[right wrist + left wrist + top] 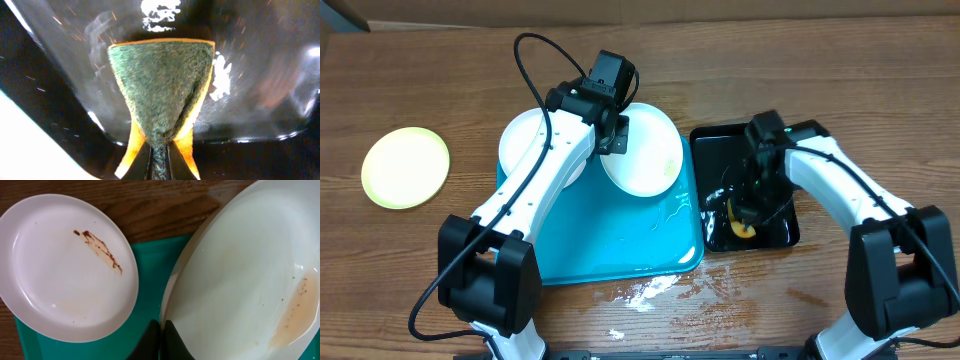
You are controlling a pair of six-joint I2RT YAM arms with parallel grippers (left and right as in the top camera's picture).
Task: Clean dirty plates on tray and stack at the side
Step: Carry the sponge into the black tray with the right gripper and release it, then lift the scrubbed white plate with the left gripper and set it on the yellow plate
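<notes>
Plate point(240, 280), white, sits pinched at its rim between left fingers point(150, 341); right fingers point(148, 168) squeeze sponge point(160, 85).

This is a robotics lab bench set up for washing-up work. 2 white-and-black robot arms, the left arm point(535, 190) and the right arm point(840, 185), stand at the near edge of a wood-grain tabletop point(840, 80). A loose black cable point(519, 60) loops above the left one. The kitchen things are few and plain: a blue tray point(600, 240), a glossy black tray point(715, 150), a smeared white plate point(70, 265), a second white plate point(240, 275), a yellow-green plate point(406, 167) and a green-and-yellow sponge point(160, 85). Water point(645, 290) lies spilled straight on the tabletop.
</notes>
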